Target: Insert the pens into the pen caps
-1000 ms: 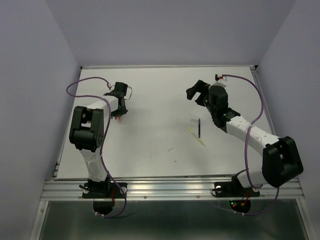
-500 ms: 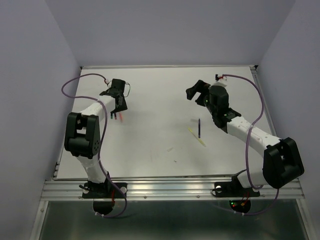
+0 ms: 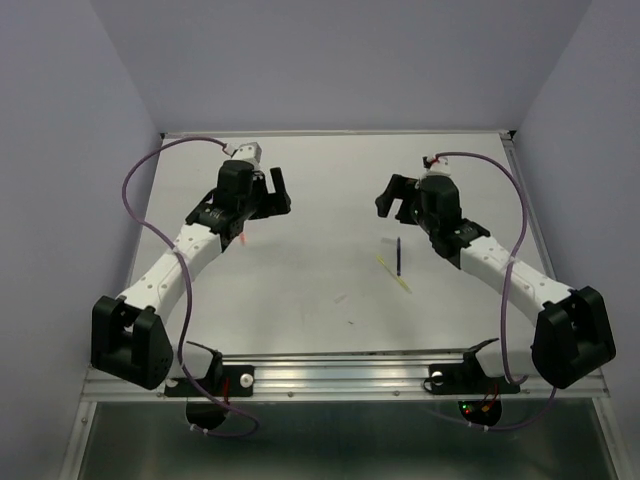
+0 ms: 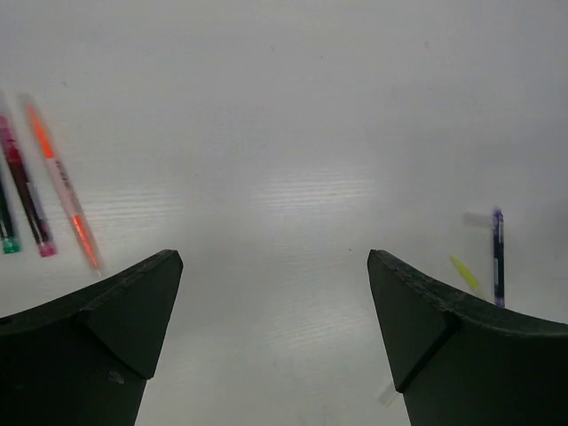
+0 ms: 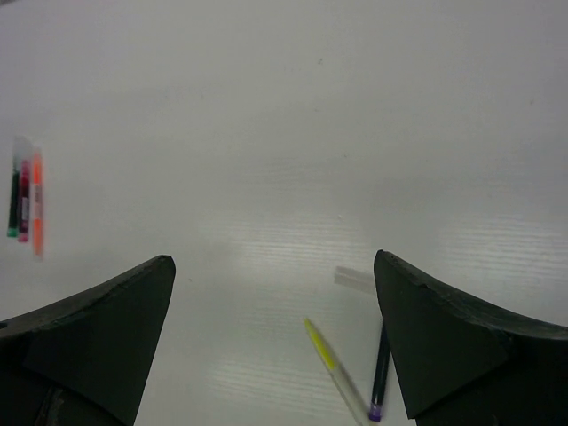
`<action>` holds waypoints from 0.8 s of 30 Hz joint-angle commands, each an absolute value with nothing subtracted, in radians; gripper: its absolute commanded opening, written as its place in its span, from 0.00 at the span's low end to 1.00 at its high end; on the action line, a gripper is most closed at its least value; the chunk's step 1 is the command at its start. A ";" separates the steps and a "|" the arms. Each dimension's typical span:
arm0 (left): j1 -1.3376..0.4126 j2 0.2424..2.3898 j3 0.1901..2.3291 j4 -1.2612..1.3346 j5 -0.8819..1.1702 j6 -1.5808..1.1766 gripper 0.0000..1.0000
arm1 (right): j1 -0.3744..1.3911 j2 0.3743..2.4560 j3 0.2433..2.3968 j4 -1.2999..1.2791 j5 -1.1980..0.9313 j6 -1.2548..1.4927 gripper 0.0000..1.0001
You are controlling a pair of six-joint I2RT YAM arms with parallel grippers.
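Nearest me, right of the table's [image 3: 320,170] middle, the yellow pen [image 3: 394,273] lies slanted. The dark blue pen [image 3: 399,256] is just beside it, and a pale pen cap [image 5: 354,280] is close by. Farther back, toward the left edge, I see the orange pen [image 4: 64,191], red pen [image 4: 25,186] and green pen [image 5: 13,197] lying side by side. Beyond those, my left gripper [image 4: 273,257] and right gripper [image 3: 392,196] both hang above the table, fingers spread wide with nothing between them.
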State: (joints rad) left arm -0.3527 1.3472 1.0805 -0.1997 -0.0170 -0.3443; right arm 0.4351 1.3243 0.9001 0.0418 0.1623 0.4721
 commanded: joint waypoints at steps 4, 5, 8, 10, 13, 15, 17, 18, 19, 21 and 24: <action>-0.452 1.210 0.918 -0.031 0.202 -0.334 0.99 | 0.428 1.272 0.835 -0.288 0.101 0.387 1.00; -0.456 1.197 0.901 -0.020 0.227 -0.342 0.99 | 0.428 1.270 0.821 -0.302 0.091 0.397 1.00; -0.463 1.163 0.847 -0.006 0.226 -0.376 0.99 | 0.428 1.272 0.770 -0.331 0.077 0.429 1.00; -0.465 1.144 0.821 -0.008 0.227 -0.397 0.99 | 0.437 1.275 0.746 -0.330 0.060 0.437 1.00; -0.474 1.126 0.796 -0.008 0.229 -0.414 0.99 | 0.489 1.293 0.736 -0.330 0.074 0.433 1.00; -0.479 1.108 0.784 -0.008 0.227 -0.429 0.99 | 0.532 1.316 0.729 -0.322 0.095 0.422 0.99; -0.480 1.092 0.773 0.021 0.224 -0.437 0.99 | 0.563 1.341 0.729 -0.325 0.116 0.416 0.98; -0.479 1.092 0.773 0.021 0.219 -0.439 0.99 | 0.563 1.351 0.729 -0.325 0.126 0.419 0.97; -0.480 1.082 0.770 0.021 0.212 -0.440 0.99 | 0.577 1.376 0.732 -0.324 0.127 0.419 0.95; -0.482 1.074 0.765 0.023 0.207 -0.448 0.99 | 0.587 1.399 0.739 -0.324 0.140 0.429 0.92; -0.482 1.063 0.758 0.028 0.207 -0.449 0.99 | 0.610 1.419 0.750 -0.328 0.162 0.445 0.90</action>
State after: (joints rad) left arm -0.4763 1.1019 0.7742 -0.0315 0.2092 -0.4366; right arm 0.5850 1.4082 0.7296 -0.3298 0.1078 0.4305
